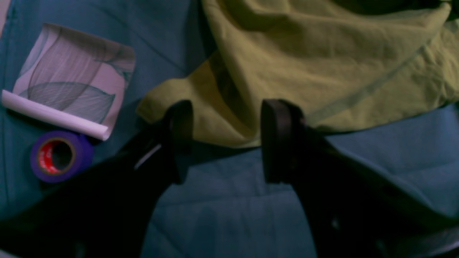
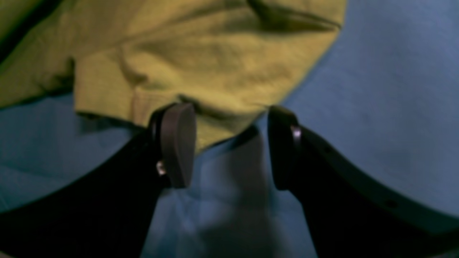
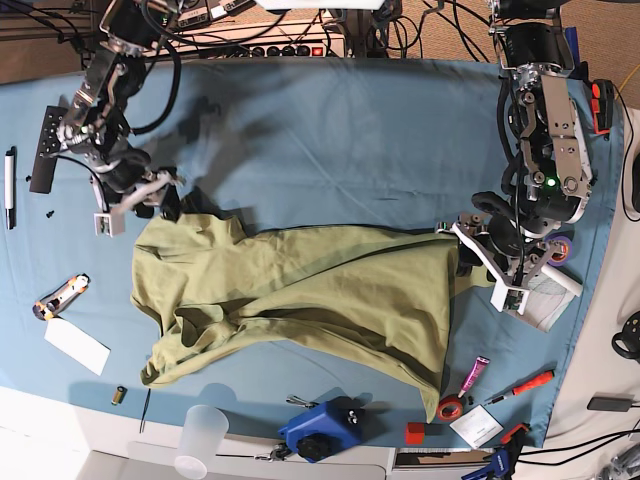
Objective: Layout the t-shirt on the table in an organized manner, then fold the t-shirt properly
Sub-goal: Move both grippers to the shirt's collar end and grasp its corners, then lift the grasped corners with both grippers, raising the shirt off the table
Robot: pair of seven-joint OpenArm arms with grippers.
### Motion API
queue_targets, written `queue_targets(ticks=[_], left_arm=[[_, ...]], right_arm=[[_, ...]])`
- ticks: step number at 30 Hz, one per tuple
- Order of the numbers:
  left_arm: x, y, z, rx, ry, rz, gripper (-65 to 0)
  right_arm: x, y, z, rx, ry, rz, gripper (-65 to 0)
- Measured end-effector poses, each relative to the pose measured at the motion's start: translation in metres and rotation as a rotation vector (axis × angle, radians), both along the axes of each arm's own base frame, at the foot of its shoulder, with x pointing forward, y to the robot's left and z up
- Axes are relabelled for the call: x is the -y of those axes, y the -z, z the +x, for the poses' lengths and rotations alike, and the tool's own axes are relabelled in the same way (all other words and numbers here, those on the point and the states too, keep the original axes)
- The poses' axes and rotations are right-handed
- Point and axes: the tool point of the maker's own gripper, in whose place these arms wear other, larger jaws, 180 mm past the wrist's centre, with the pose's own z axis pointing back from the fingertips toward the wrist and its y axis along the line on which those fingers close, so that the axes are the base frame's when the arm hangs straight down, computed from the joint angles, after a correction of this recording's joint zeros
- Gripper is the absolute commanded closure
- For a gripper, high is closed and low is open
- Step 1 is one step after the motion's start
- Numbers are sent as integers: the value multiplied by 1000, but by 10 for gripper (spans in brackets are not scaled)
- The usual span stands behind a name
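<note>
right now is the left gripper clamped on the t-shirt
No, the left gripper stands open, with the t-shirt edge lying unpinched between its fingers.

Beyond the far edge: tangled black cables and a white power strip with a red switch. Brown floor at upper left, possibly carpet. Pale white ledge along the near side.

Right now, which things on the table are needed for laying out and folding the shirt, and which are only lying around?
Belong to the job:
- large olive-green cloth t-shirt
- table under the teal-blue cloth
- left gripper and right gripper, both open at the shirt's edge

Just lying about:
- purple tape roll
- curled leaf-print paper
- blue tool
- red screwdriver
</note>
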Motion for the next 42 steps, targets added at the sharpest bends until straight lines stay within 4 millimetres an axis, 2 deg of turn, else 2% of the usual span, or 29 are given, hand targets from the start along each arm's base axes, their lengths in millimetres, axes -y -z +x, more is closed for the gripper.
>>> queue_targets(ticks=[4,8,11,16,18,22,25,27,31,35,39,42], left_arm=[[0,1,-1,-2,0,0,-287],[1,-2,1,38,-4,-12,-287],[0,6,0,18,-8,-16,-287],[-1,13,0,0,-11,-18,-287],[-1,13,-1,-3,-11,-18,-287],[-2,22,-9,-51,-8,-11,-287],[-1,36,-22,-93,-8,-14,-287],[0,48,-34,-129,-6,-17,-287],[9,63,-54,-149,49,-28,-287],[11,58,-53,-62,34,-64,-287],[11,58,-52,-59,35,-65,-287],[16,58,-55,-76,43,-96,-287]], right_arm=[[-9,7,9,-1,-16,39,-298],[-24,9,14,-9,-63,40,-140],[-32,11,15,-16,-93,39,-3],[-33,1,26,-9,-103,34,0],[-35,-18,32,37,-116,26,0],[-41,-76,42,180,-159,-50,0],[-49,-121,44,304,-192,-109,0],[-54,-143,44,368,-205,-135,0],[-57,-168,44,453,-210,-165,0],[-58,-183,49,499,-209,-173,0],[-44,-215,61,587,-159,-196,0],[-29,-226,64,610,-111,-214,0]])
